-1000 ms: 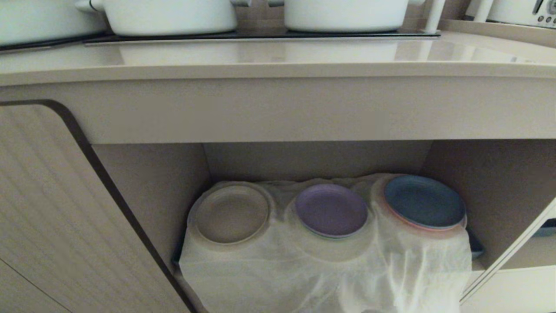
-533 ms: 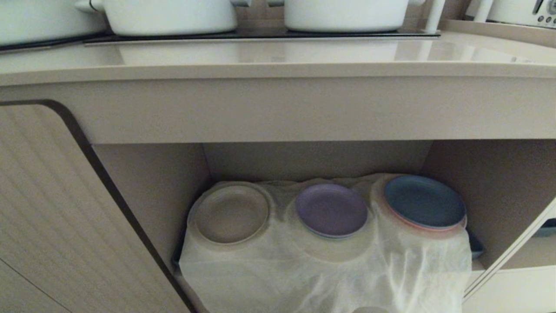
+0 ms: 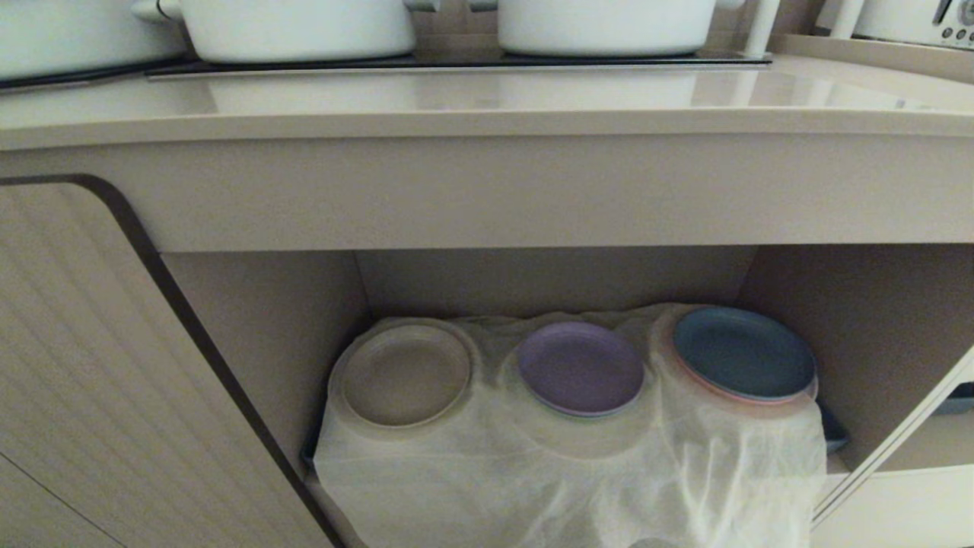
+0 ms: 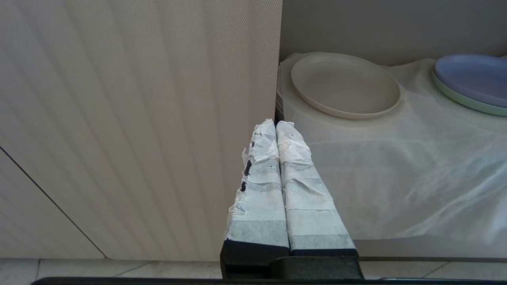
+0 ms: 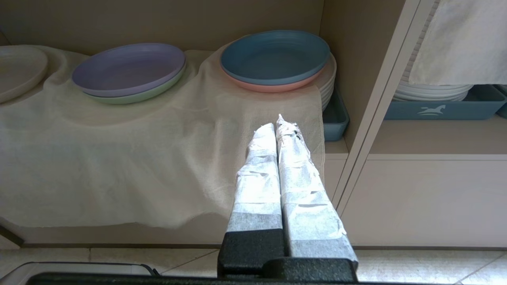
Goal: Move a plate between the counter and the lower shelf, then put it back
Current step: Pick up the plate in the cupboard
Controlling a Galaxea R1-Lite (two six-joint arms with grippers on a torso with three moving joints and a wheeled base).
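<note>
1. Cloth (image 3: 563,472), white and gauzy, hangs nearest over the front lip of the lower shelf (image 3: 259,335); the head view shows neither arm.
2. Left tool (image 4: 276,123), seen only in its own wrist view, has its taped fingers (image 4: 261,190) pressed together on nothing, hovering before the seam between the ribbed cabinet door (image 4: 130,118) and the shelf opening, apart from the cloth.
3. Right tool (image 5: 276,120), seen only in the right wrist view, is likewise pressed shut and empty, hanging before the draped cloth at the shelf's right end.
4. On the cloth the head view counts three plate groups in a row: the plate (image 3: 405,374), cream-beige, at 9 o'clock; a purple plate (image 3: 581,367) in the middle; a blue plate (image 3: 743,353) at 3 o'clock.
5. The right wrist view shows that the purple plate lies on a green plate (image 5: 134,95) and the blue one on a pink plate (image 5: 273,86), with stacked white plates (image 5: 328,85) in a blue tray (image 5: 336,118) beneath the cloth.
6. That same view shows a second compartment beyond the divider, with another white stack (image 5: 433,92) in a second blue tray (image 5: 439,109).
7. Farthest, the head view alone shows the worktop (image 3: 487,99), its black hob panel (image 3: 456,62) and three white pots (image 3: 297,29).
</note>
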